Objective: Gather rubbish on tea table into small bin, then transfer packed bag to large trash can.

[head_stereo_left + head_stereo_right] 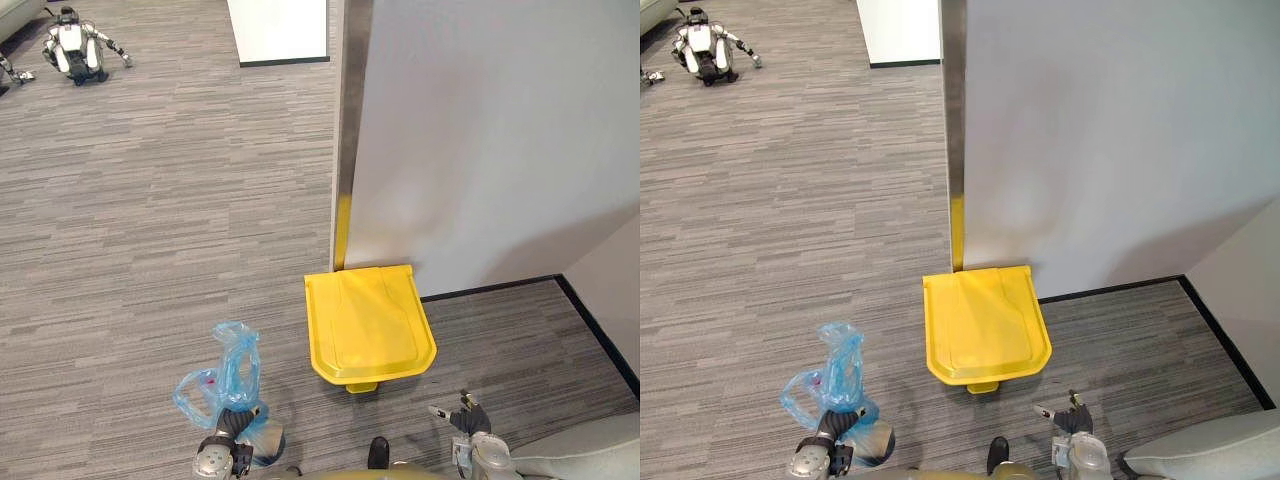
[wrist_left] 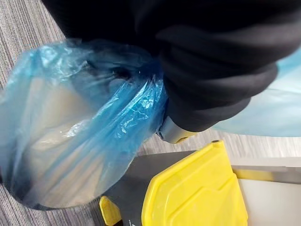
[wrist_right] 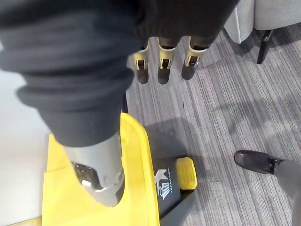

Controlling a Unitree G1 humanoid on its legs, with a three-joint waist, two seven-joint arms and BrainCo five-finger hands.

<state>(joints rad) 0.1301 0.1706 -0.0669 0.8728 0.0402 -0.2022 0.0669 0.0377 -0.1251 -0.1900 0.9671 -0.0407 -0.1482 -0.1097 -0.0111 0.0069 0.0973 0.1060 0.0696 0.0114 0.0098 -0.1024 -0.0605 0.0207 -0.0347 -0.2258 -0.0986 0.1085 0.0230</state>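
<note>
Gripping a blue plastic bag (image 1: 232,365) w/ curled fingers, left hand (image 1: 232,422) sits low, front-left, over carpet (image 1: 150,220). Yellow trash can (image 1: 368,325), lid down, stands right of bag against wall (image 1: 480,130). Right hand (image 1: 466,418) hangs near can's front, fingers straight, empty.

white logo (image 3: 163,187) on bin (image 3: 138,160), print illegible

Inside the blue bag (image 2: 70,141), the contents show only as pale, unidentifiable shapes.
</note>
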